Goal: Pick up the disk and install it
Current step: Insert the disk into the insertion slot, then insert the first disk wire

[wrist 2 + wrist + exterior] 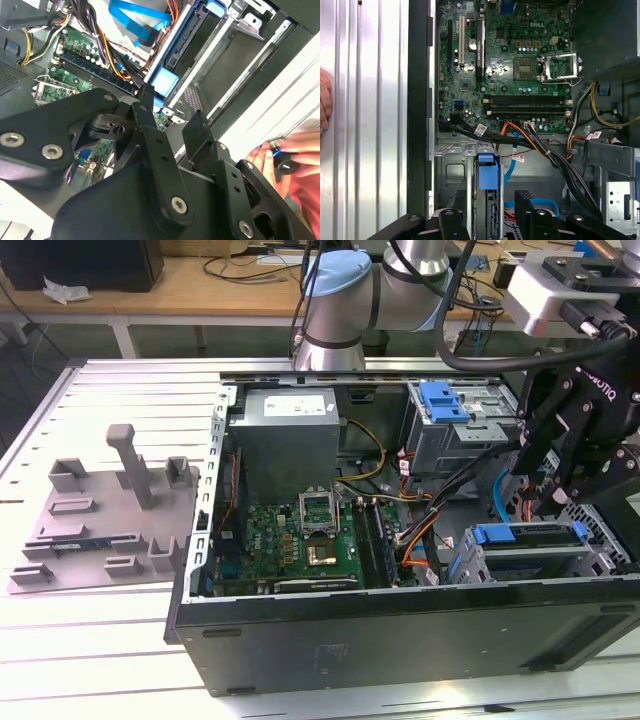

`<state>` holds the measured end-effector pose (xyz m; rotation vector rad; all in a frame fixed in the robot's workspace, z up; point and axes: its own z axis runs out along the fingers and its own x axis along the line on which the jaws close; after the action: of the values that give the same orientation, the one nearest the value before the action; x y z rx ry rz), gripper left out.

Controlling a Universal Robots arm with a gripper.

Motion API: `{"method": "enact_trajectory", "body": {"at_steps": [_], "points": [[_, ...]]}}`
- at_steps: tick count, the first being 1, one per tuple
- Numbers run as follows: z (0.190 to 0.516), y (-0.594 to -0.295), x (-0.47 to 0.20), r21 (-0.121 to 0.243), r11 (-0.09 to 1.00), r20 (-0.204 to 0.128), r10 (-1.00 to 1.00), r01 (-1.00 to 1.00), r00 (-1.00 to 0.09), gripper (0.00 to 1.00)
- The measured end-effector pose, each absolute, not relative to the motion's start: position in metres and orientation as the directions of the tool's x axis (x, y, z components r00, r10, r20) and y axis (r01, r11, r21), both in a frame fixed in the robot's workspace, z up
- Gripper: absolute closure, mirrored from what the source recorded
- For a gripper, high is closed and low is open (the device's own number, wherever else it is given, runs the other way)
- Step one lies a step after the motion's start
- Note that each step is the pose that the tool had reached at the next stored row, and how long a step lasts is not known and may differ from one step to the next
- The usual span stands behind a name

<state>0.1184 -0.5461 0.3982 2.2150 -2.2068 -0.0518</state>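
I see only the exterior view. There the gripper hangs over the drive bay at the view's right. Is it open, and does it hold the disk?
Observer: In the first wrist view the gripper is open and holds nothing. The disk sits in its bay just past the fingertips, in line with the gap.
Operator: Thank you. Is something near the case that my view lacks?
Observer: Yes. A person's hand is over the slatted table, outside the case wall.
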Motion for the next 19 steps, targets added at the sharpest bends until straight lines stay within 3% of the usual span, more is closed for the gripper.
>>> {"method": "enact_trajectory", "body": {"at_steps": [14, 19], "points": [[0.397, -0.546, 0.118, 0.034, -0.004, -0.013, -1.000, -0.999, 0.004, 0.49], [0.398, -0.526, 0.119, 0.034, -0.002, 0.043, -0.999, -0.999, 0.004, 0.49]]}}
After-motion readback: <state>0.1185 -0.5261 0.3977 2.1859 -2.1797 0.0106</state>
